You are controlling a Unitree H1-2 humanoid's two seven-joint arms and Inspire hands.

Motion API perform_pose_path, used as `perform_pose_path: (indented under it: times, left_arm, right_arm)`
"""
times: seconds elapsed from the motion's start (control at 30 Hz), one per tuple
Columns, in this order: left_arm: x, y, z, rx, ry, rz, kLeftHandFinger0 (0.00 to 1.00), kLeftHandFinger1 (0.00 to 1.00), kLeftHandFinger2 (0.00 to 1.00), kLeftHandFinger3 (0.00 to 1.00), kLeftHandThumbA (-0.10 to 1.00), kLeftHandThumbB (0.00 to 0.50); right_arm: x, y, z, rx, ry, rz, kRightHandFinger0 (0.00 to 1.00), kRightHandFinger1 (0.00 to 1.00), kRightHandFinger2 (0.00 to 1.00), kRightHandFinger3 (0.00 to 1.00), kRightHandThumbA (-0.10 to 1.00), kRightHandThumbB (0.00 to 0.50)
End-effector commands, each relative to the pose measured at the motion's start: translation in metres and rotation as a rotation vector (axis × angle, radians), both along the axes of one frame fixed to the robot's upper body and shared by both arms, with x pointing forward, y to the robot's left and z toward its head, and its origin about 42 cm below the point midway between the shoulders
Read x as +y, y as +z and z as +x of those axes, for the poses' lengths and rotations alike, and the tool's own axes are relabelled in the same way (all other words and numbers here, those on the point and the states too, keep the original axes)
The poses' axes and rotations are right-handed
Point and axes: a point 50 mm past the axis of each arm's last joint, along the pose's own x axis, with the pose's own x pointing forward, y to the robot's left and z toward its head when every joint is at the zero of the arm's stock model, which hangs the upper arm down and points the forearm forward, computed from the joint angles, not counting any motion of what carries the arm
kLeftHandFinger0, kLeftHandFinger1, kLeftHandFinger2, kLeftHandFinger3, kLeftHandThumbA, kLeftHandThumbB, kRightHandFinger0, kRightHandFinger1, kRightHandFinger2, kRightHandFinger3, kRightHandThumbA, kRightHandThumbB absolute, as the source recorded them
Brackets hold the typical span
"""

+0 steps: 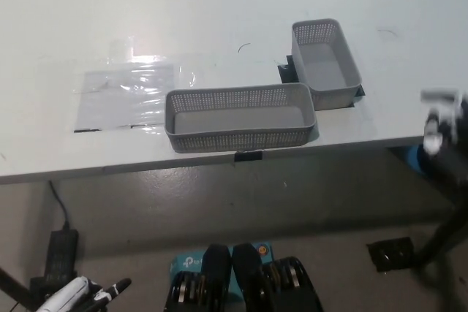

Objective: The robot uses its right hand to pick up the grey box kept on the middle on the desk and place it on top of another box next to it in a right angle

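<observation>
Middle box: the grey perforated box (pixel 240 118) lies lengthwise along the near edge of my white desk (pixel 219 20), open side up, with nothing in it that I can see.
Second box: another grey perforated box (pixel 325 62) sits just behind and to the right of the first, turned at roughly a right angle to it; its near end comes very close to the first box's far right corner, and I cannot tell whether they touch.
Black markers: dark tape pieces (pixel 287 71) show beside and under the second box, and one more (pixel 248 156) at the desk edge below the middle box.
Plastic sheet: a clear glossy sheet (pixel 124 96) lies flat on the desk to the left of the middle box.
My right hand: (pixel 442 126) blurred at the right edge, off the desk and well apart from both boxes; I cannot tell how its fingers stand.
My left hand: (pixel 84 294) rests low at the bottom left, below the desk, holding nothing, dark fingertips spread.
Floor: a black power adapter (pixel 60 250) with its cable lies under the desk at left.
</observation>
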Motion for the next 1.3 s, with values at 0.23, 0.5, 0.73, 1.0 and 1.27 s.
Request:
perform_pose_path:
  times: [0.23, 0.5, 0.73, 1.0, 1.27]
  left_arm:
    - [0.004, 0.016, 0.009, -0.031, -0.010, 0.009, 0.01, 0.01, 0.03, 0.17, 0.92, 0.188]
    - [0.004, 0.016, 0.012, -0.022, -0.002, 0.010, 0.03, 0.02, 0.05, 0.17, 0.92, 0.165]
    - [0.005, 0.018, 0.014, -0.032, -0.009, 0.017, 0.02, 0.00, 0.02, 0.16, 0.93, 0.186]
    - [0.006, 0.017, 0.012, -0.049, -0.012, 0.023, 0.02, 0.01, 0.03, 0.17, 0.92, 0.200]
    - [0.009, 0.020, 0.010, -0.059, -0.003, 0.023, 0.00, 0.00, 0.03, 0.18, 0.93, 0.191]
  right_arm:
    - [0.051, 0.102, 0.082, 0.000, 0.237, -0.452, 0.23, 0.28, 0.34, 0.43, 0.11, 0.370]
    - [0.074, 0.095, 0.121, 0.188, 0.313, -0.592, 0.82, 0.84, 0.89, 0.84, 0.21, 0.365]
    - [0.076, 0.080, 0.149, 0.421, 0.381, -0.773, 1.00, 1.00, 1.00, 1.00, 0.34, 0.439]
    - [0.066, 0.049, 0.160, 0.532, 0.357, -0.813, 1.00, 1.00, 1.00, 1.00, 0.33, 0.349]
    - [0.067, 0.004, 0.158, 0.618, 0.374, -0.931, 1.00, 1.00, 1.00, 1.00, 0.42, 0.294]
